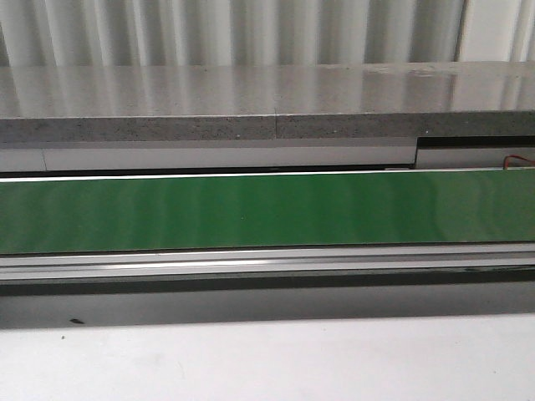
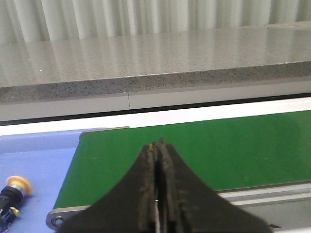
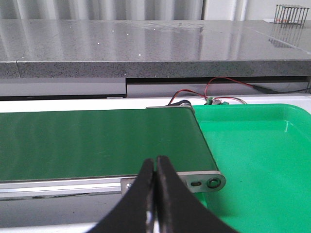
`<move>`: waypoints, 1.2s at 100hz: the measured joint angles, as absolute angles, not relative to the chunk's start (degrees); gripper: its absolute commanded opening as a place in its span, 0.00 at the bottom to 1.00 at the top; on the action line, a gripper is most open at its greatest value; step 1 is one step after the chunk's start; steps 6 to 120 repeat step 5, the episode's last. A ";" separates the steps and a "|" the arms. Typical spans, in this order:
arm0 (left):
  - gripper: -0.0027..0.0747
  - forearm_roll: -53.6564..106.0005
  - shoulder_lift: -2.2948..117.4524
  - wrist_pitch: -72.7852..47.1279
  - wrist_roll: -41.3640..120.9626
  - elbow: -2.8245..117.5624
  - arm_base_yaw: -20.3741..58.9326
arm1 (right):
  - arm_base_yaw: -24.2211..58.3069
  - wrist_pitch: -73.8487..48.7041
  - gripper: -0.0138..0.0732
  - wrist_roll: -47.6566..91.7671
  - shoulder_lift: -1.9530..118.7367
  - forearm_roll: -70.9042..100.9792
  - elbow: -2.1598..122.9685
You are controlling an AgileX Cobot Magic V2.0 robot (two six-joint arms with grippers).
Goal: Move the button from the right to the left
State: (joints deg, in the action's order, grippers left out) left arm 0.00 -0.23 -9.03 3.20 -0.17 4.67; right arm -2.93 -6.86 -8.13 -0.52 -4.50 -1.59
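Okay, front cam shows just the green belt (image 1: 267, 209) w/ the grey counter (image 1: 251, 100) behind it, no arms in shot. Left gripper (image 2: 158, 145) hangs over the belt's end, fingers pressed together, nothing between them. Button (image 2: 13, 191) lies on its side on the blue surface (image 2: 34, 160) just beside that belt end, yellow cap facing away, apart from the gripper. Right gripper (image 3: 155, 162) also closed on nothing, over the belt's other end, next to the green bin (image 3: 262, 160).
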 measured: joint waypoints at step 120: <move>0.01 0.00 -0.23 -9.03 3.20 -0.17 4.67 | -2.93 -6.86 0.08 -8.13 -0.52 -4.50 -1.59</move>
